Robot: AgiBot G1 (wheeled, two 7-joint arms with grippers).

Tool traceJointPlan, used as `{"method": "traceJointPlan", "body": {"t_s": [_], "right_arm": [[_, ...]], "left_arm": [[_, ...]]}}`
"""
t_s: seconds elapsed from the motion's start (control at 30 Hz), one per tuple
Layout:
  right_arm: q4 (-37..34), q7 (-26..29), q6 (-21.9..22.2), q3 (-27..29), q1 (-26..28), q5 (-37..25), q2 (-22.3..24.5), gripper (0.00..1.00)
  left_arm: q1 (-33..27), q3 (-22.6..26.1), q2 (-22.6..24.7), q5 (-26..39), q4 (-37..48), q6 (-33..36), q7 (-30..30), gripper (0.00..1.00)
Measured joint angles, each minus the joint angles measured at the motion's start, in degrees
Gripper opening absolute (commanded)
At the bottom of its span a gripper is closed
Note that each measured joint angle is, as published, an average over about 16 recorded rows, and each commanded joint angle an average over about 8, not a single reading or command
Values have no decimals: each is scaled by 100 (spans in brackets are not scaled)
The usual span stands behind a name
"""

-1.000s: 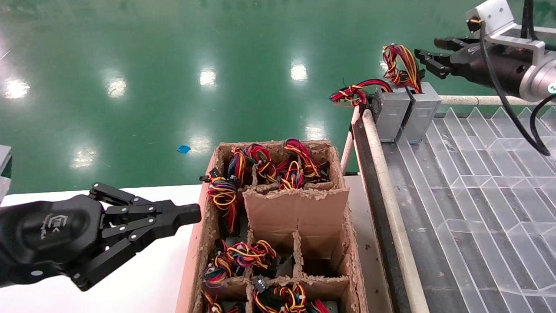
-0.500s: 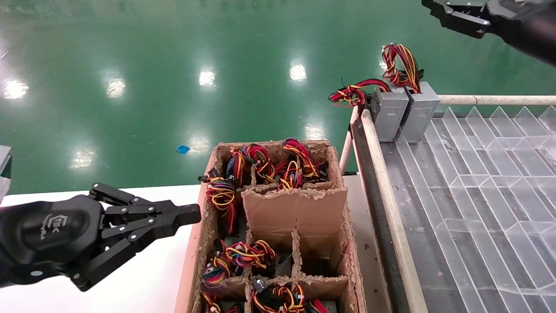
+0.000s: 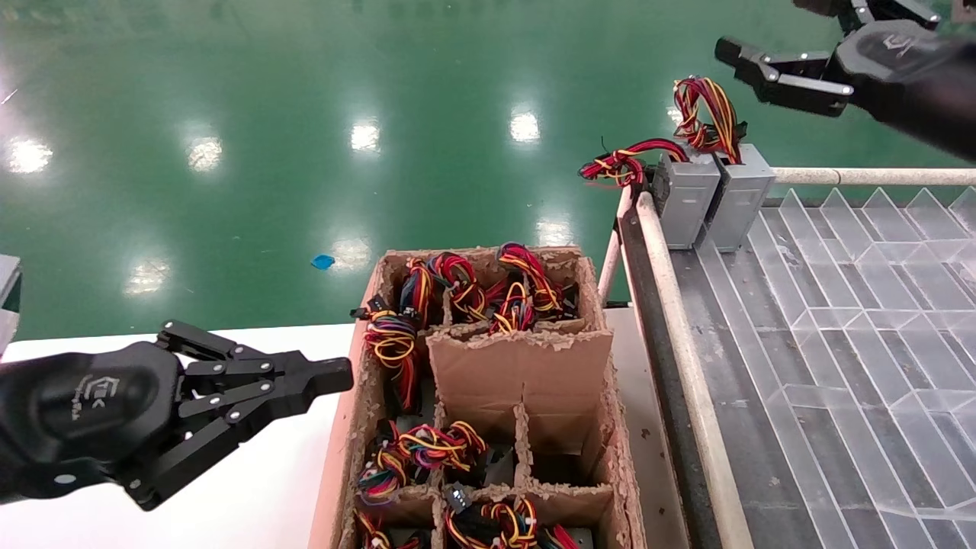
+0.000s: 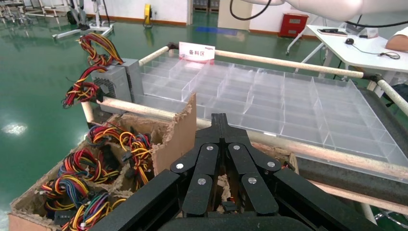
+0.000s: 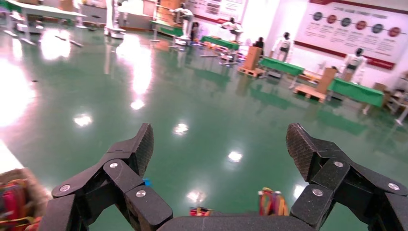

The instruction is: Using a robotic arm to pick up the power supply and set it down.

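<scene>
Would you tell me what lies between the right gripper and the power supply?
Nothing: in the head view, only green floor shows between the open right gripper and the power supply with its tall wire loop.

Your power supply [image 3: 741,197] is a small grey metal box standing upright at the far left corner of the tray of clear dividers [image 3: 854,305], touching a like grey box [image 3: 684,200] on its left. A tall loop of red, yellow and black wires [image 3: 705,113] rises from its top. In the left wrist view you see it [image 4: 131,77] behind that neighbour. Your robotic arm's right pincer [image 3: 743,53] hangs in the air above and to the right of the wire loop, apart from it, its fingers [image 5: 137,144] spread wide.
</scene>
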Motion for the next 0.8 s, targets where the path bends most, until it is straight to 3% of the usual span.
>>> {"method": "traceJointPlan", "body": {"t_s": [0.8], "right_arm": [[2822, 1365, -977, -168, -1882, 1168, 738, 100]], "left_arm": [[0, 0, 0, 0, 0, 0, 0, 100]]}}
